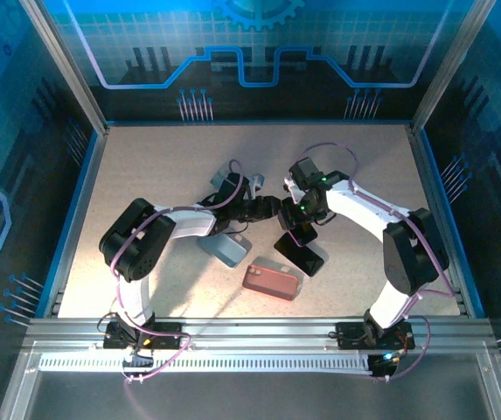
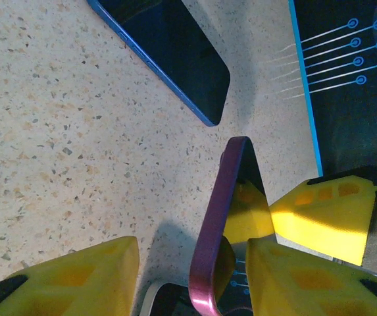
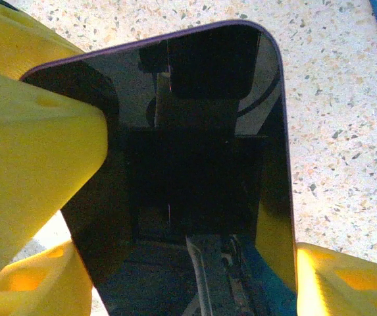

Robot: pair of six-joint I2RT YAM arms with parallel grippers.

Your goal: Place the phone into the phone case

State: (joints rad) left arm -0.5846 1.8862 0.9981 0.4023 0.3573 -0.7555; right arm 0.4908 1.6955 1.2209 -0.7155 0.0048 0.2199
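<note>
While the right gripper (image 1: pixel 299 213) is clenched on the purple phone (image 3: pixel 195 151) and holds it upright over the table (image 1: pixel 145 166), the left gripper (image 2: pixel 191 266) stands released around the same phone. One yellow finger (image 2: pixel 76 280) of it is apart from the phone, the other is just beside it. A blue phone (image 2: pixel 168 46) lies flat on the table nearby. From the top, a pink case (image 1: pixel 272 282) and a grey case (image 1: pixel 226 249) lie near the grippers, apart from the held phone.
</note>
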